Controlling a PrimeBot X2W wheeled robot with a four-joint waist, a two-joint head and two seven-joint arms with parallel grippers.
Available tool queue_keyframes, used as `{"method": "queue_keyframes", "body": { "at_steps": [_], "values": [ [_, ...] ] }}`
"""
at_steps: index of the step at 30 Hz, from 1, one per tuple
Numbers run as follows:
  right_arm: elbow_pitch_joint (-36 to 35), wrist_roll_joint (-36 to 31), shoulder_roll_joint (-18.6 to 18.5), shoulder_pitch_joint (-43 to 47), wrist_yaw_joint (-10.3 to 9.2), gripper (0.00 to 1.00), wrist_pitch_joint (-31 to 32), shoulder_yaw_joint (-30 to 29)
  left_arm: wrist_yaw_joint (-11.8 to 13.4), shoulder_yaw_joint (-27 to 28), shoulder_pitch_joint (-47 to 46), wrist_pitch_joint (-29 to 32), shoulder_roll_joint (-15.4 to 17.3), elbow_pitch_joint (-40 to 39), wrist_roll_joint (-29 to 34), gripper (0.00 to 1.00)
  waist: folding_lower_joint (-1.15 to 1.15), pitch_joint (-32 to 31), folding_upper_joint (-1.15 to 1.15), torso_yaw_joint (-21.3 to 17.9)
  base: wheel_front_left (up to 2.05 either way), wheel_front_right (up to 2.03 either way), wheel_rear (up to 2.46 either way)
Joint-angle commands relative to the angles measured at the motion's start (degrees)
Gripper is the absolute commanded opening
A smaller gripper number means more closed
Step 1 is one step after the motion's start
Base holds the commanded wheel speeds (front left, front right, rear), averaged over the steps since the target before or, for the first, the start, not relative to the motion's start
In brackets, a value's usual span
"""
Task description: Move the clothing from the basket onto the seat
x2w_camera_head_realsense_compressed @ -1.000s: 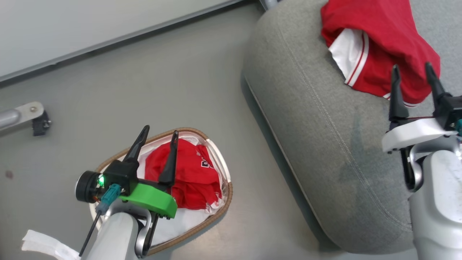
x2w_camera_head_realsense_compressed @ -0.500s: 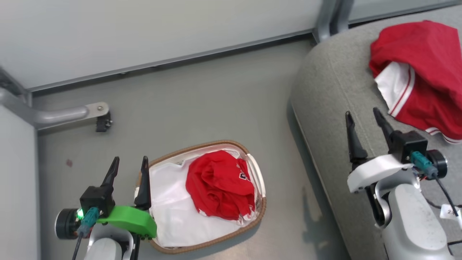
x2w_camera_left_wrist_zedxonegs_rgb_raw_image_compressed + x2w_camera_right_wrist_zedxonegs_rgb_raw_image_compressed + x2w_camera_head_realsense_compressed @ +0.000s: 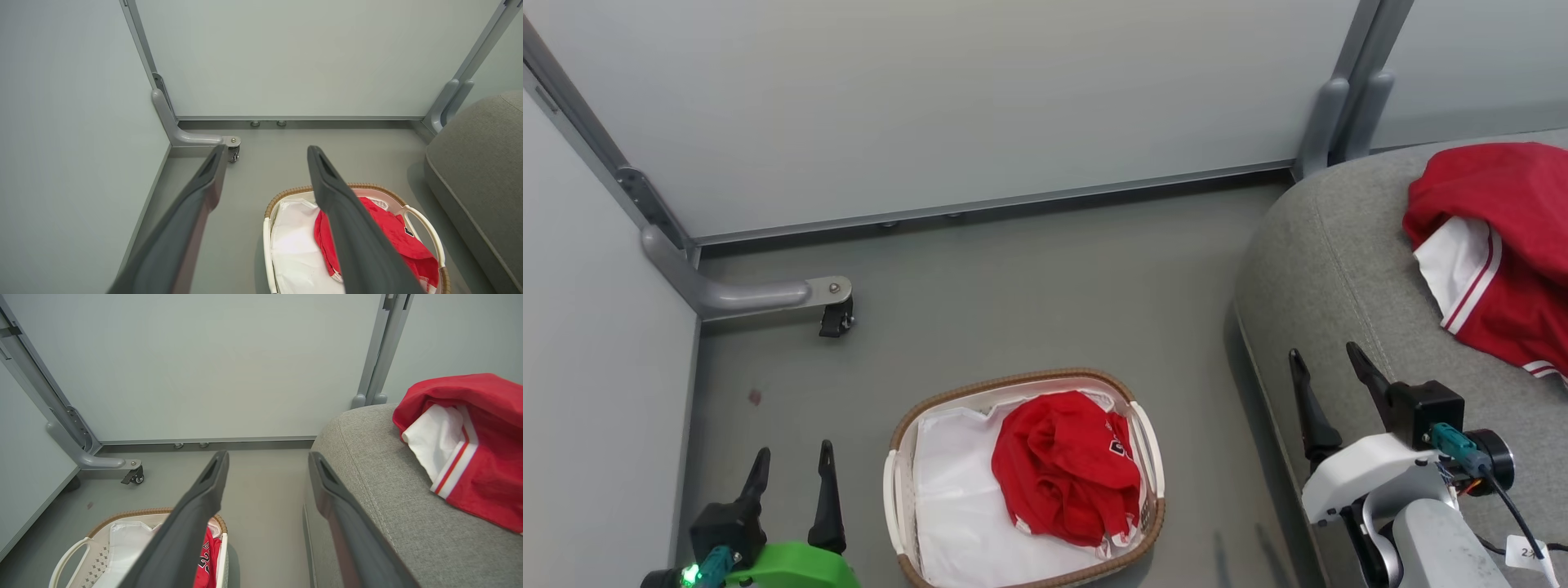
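Head view showed my left end effector [image 3: 793,451] and right end effector [image 3: 1323,353] open, empty, so I judged the crumpled red garment [image 3: 1066,465] in the brown-rimmed white basket [image 3: 1013,377] needed grasping next.

The scene is lit brightly and evenly by soft light from overhead. A diffuse shadow is cast on the floor [image 3: 1013,278] along the edge of the seat [image 3: 1323,245], and two faint shadow streaks are seen beside the basket [image 3: 1021,380]. In both wrist views the fingers [image 3: 351,245] are blurred toward the bottom edge, and the upright posts [image 3: 141,45] are leaned outward by the wide lens.
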Motion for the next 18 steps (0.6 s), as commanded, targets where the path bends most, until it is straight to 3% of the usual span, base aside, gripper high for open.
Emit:
{"method": "queue_keyframes", "body": {
  "at_steps": [1, 9, 18],
  "values": [
    [0.1, 0.6, -0.2, 1.2, -0.08, 1.00, -0.1, 0.1, 0.3, 0.0, 1.2, 0.0, 0.0, -0.3, -0.4, 1.00, 0.00, -1.4, 0.00, 1.0, 0.00, 0.00, 0.00],
    [0.4, 0.1, -0.3, -0.2, -0.08, 1.00, -0.1, 0.4, -0.5, -1.7, 1.0, 0.0, 0.0, 0.2, -3.1, 1.00, 0.00, 0.4, 0.00, 0.6, 0.00, 0.00, 0.00],
    [-4.6, -0.4, -0.3, -6.1, -0.08, 1.00, -0.1, 1.4, -1.6, -5.5, -6.4, 0.0, 0.0, 2.1, -5.8, 1.00, 0.00, 9.7, 0.00, -1.7, 0.00, 0.00, 0.00]
  ]
}}
